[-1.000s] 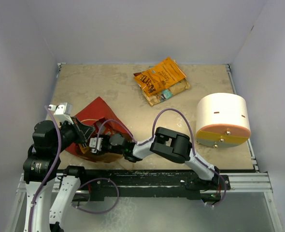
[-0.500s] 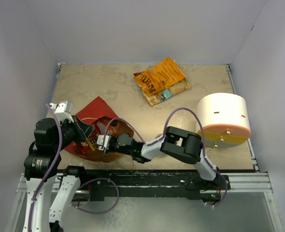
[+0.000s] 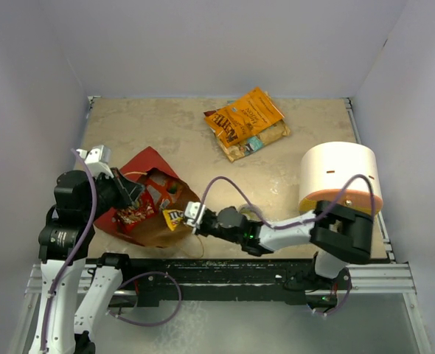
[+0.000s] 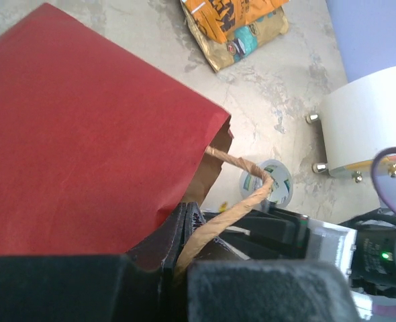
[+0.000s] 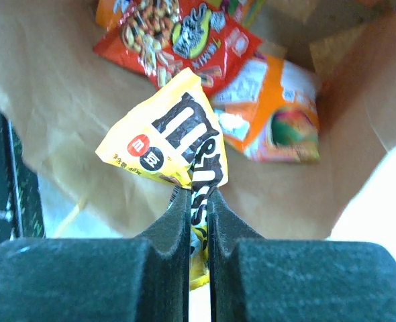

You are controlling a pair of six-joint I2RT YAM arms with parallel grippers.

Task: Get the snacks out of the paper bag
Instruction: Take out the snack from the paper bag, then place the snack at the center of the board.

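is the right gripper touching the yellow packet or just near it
Touching. The right wrist view shows the right gripper pinched shut on the yellow packet, its lower edge clamped between the jaws with no gap.

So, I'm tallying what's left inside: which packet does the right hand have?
The yellow packet with dark lettering, pinched by its edge in the right hand; the red packet and the orange packet lie loose inside the paper bag.

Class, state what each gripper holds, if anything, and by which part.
Right gripper: yellow snack packet, pinched at its near edge. Left gripper: paper bag, gripped at its twisted handle.
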